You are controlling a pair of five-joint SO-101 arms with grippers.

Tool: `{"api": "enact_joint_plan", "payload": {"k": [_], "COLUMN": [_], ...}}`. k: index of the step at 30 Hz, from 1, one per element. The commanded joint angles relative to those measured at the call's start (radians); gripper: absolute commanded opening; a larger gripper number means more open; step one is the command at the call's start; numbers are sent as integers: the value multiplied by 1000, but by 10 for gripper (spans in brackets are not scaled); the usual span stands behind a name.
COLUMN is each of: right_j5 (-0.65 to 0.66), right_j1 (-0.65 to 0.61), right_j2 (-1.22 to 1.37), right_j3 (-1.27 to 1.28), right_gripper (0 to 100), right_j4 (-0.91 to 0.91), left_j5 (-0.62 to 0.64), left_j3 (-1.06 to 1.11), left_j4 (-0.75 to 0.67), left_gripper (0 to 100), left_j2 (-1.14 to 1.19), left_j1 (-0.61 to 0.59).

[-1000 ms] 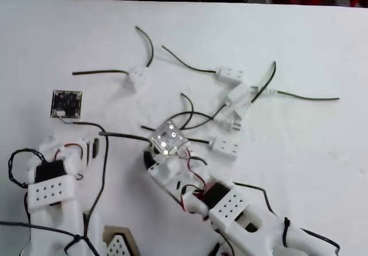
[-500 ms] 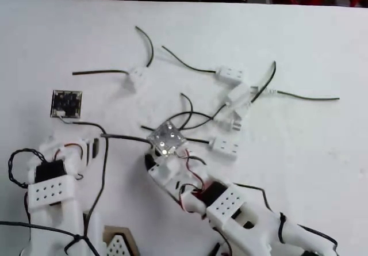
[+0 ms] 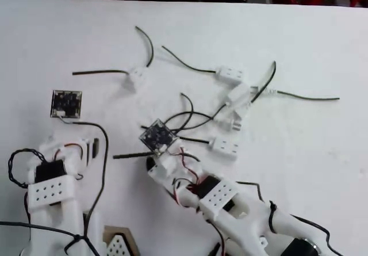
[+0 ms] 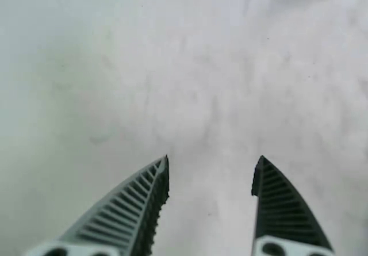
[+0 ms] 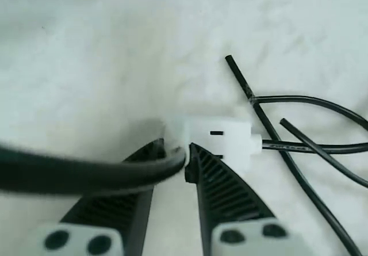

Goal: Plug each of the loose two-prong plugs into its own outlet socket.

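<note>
Left gripper (image 4: 211, 163): fingers wide apart with nothing between them, hanging over bare desk (image 3: 322, 43) at the near-left. Reads as parked out of the way, ready if a second grip is needed.

Further up the desk is a small white connector (image 3: 135, 76) with cords leaving two ways. Lone plug or mated pair, too small to tell.

Centre: right gripper (image 5: 178, 152) sits low over the cord tangle. Its fingers are nearly together, clamped, as far as I can judge, on a white plug whose black cord (image 5: 86, 174) trails leftward across the desk. The plug is pinched right at the tips, so it could swivel or slip.

Just past the tips, touching or nearly so, a white block (image 5: 227, 140) lies flat with its own cord leading away. It is probably the piece being lined up, which would explain the low, close pose. Plug or socket, can't tell.

Right of that are a lower socket block (image 3: 225, 145), a middle cluster (image 3: 237, 106) of white pieces crossed by cords, and an upper socket block (image 3: 229, 73). All sit apart and none is visibly mated.

Judgement: early in the task, most pairs left to do.
</note>
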Motion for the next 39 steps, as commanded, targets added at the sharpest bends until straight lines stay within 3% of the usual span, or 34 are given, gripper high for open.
{"api": "enact_joint_plan", "payload": {"k": [1,13,26,36,39], "right_j5": [18,20,20,18,-35], "right_j1": [15,-15,1,45,47], "right_j2": [2,254,226,189,251], "right_j3": [-98,-293,-353,-555,-649], "right_gripper": [17,17,17,17,17], "right_j4": [91,213,237,228,225], "left_j5": [9,11,51,54,54], "left_j3": [-5,-8,-21,-29,-29], "left_j4": [-18,-21,-25,-23,-23], "left_gripper": [238,238,238,238,238], "left_j2": [-22,-25,-27,-27,-27], "left_j1": [-4,-58,-114,-165,-165]}}
